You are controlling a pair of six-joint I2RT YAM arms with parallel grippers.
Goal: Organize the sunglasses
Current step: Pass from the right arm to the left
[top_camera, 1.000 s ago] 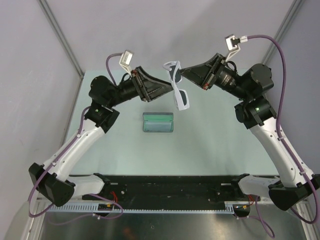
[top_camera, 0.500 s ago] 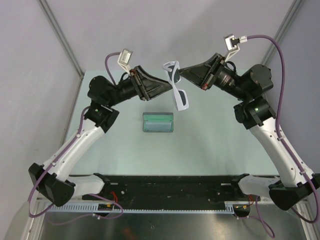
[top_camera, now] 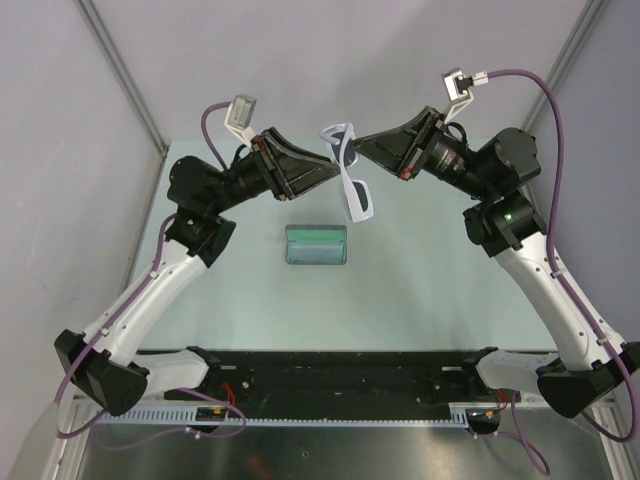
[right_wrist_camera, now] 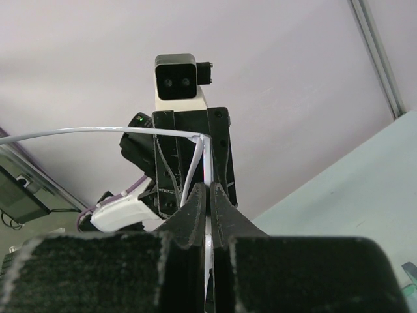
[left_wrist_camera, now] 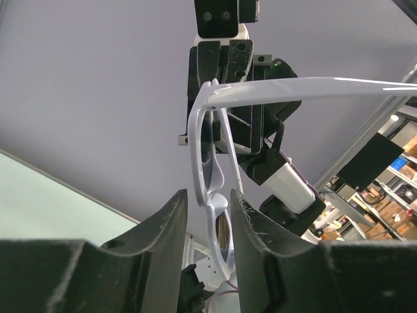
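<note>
Both arms are raised and meet high above the far part of the pale green surface [top_camera: 420, 260], with the sunglasses [top_camera: 352, 180] hanging in the air between them, clear of everything below. From above, the white frame runs at a slant, one dark lens low and toward the near side, the other end up by the right arm.

The right gripper [top_camera: 358, 146] is clenched on the sunglasses. Its own camera shows the two black fingers [right_wrist_camera: 225, 215] pressed together with the thin white frame [right_wrist_camera: 204, 163] edge-on between them. One slim arm of the glasses stands unfolded and sweeps off sideways in a long curve.

The left gripper [top_camera: 334, 172] faces it from the other side. In its wrist view the fingers [left_wrist_camera: 171, 228] are parted, one on each side of the frame [left_wrist_camera: 208, 169] near the bridge. A sliver of gap shows on one side. On the other the frame lies just beside the finger, and I cannot tell whether it touches. The glasses are not yet pinched there. Straight ahead in that view is the right gripper [left_wrist_camera: 225, 98], closed on the top of the frame.

Down on the surface, well below the glasses and a little toward the arm bases, sits a small oblong case [top_camera: 316, 245], lying flat.
</note>
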